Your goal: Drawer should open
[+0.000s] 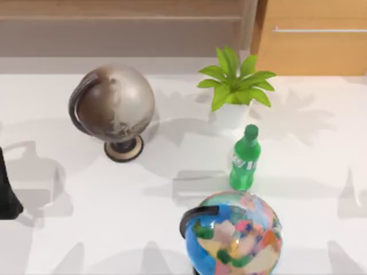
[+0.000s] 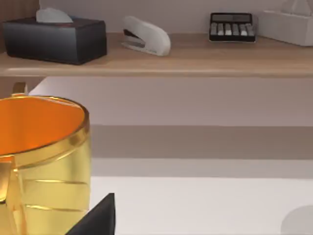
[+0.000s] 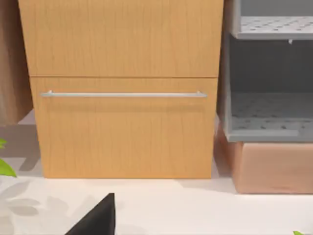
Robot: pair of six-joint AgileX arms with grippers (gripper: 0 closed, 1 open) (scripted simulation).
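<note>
White table, shut drawer at back right, yellow cup in left wrist view

Two globes are counted on the table in the top view: one grey-brown globe at about ten o'clock from the centre and one multicoloured globe at five o'clock. One potted plant and one green bottle are seen between them, toward two o'clock. One drawer with one silver bar handle is counted. One yellow cup, two tissue boxes, one stapler and one calculator are also counted.
</note>
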